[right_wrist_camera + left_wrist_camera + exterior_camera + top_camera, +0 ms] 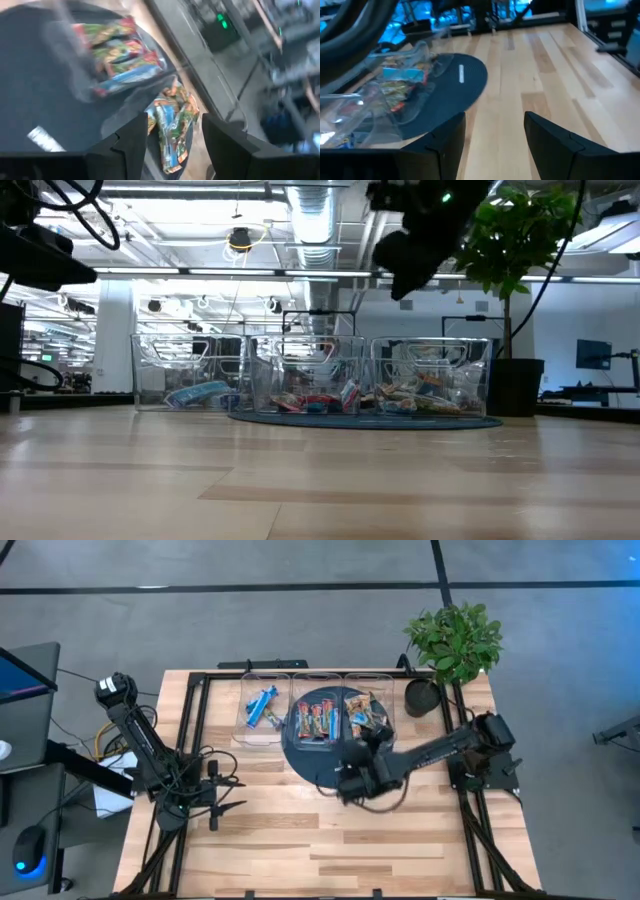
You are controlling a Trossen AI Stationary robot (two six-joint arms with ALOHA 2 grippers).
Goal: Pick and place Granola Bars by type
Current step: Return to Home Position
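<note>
Sorting looks finished. On the table (400, 850), the bins (291, 705) hold every bar I can see: blue bars (262, 706) left, red bars (315, 720) middle, orange bars (368, 718) right. The right gripper (350, 780) hangs near them, fingers part open and empty. The left gripper (215, 795) rests at the table's left, also part open.

Granola Bars (174, 122) — wrappers blurred | plant (520, 235) — top in view
</note>
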